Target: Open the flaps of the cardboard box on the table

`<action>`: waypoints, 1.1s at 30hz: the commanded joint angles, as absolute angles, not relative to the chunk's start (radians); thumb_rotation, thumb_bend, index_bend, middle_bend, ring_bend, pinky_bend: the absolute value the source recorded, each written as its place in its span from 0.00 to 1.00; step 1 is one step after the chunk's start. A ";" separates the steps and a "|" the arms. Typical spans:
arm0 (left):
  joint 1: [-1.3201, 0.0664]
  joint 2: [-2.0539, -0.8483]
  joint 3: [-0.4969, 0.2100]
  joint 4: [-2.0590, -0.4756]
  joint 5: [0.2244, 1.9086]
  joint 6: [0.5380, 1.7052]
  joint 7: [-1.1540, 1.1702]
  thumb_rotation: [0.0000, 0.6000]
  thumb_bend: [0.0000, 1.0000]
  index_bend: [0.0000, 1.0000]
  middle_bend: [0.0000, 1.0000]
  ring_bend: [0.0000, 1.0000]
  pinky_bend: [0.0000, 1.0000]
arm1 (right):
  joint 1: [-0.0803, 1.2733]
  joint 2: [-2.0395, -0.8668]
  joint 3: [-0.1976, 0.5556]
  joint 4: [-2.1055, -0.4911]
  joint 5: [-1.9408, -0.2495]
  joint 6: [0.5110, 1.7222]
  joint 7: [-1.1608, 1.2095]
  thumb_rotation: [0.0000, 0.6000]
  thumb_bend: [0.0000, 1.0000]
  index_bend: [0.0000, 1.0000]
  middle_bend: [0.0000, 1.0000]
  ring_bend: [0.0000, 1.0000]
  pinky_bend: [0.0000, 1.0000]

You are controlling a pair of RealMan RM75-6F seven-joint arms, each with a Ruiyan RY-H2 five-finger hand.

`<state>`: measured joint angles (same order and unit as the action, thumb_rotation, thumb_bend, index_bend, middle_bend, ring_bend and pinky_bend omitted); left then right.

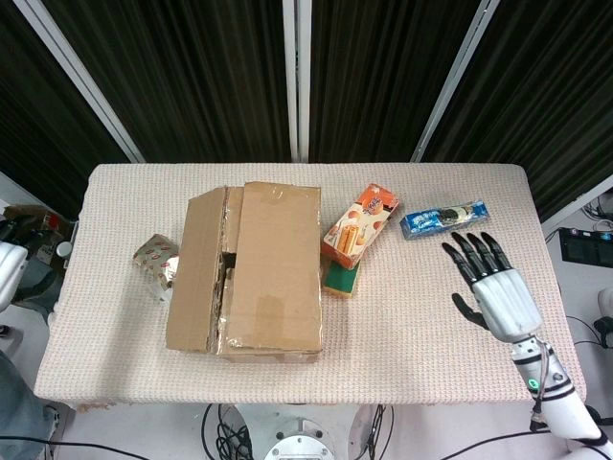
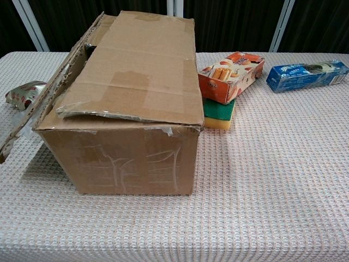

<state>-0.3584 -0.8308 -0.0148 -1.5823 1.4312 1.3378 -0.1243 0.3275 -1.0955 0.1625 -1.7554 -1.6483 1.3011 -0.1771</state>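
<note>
Cardboard box [image 1: 254,273] well left of right robot hand [image 1: 496,287]

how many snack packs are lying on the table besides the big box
3: an orange biscuit box leaning on a green sponge right of the cardboard box, a blue cookie pack further right, and a crinkled wrapper left of it. Others may be hidden inside.

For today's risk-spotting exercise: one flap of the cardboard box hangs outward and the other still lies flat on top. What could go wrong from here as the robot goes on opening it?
1. The orange snack box leans close beside the cardboard box; a swinging closed flap may knock it.
2. The right hand reaching across could brush the blue packet.
3. The hanging flap sits near a small wrapped packet and might push it.
</note>
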 commanded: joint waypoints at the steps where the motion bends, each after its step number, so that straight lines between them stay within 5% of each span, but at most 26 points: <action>1: -0.299 -0.874 -0.005 -1.576 1.384 1.368 -0.134 1.00 0.06 0.29 0.34 0.17 0.23 | 0.539 -1.057 0.275 -1.874 -1.591 1.056 -0.256 1.00 0.44 0.00 0.00 0.00 0.00; 4: -0.275 -0.878 0.012 -1.570 1.390 1.367 -0.123 0.98 0.04 0.25 0.31 0.17 0.23 | 0.659 -1.067 0.326 -1.892 -1.503 0.905 -0.298 1.00 0.65 0.00 0.00 0.00 0.00; 8: -0.238 -0.904 0.013 -1.557 1.407 1.410 -0.114 0.79 0.05 0.20 0.28 0.17 0.23 | 0.829 -1.112 0.392 -1.887 -1.374 0.750 -0.397 1.00 0.85 0.00 0.01 0.00 0.00; 11: -0.223 -0.924 0.011 -1.542 1.424 1.430 -0.124 0.78 0.05 0.20 0.27 0.17 0.23 | 0.931 -1.152 0.416 -1.874 -1.283 0.688 -0.467 1.00 0.97 0.00 0.04 0.00 0.00; 22: -0.207 -0.933 -0.005 -1.526 1.451 1.433 -0.139 0.77 0.05 0.19 0.27 0.16 0.23 | 1.183 -1.249 0.358 -1.849 -1.014 0.641 -0.677 1.00 1.00 0.18 0.17 0.00 0.00; 33: -0.193 -0.941 -0.016 -1.513 1.464 1.432 -0.159 0.76 0.05 0.19 0.27 0.16 0.23 | 1.333 -1.328 0.256 -1.805 -0.836 0.706 -0.796 1.00 1.00 0.23 0.20 0.00 0.00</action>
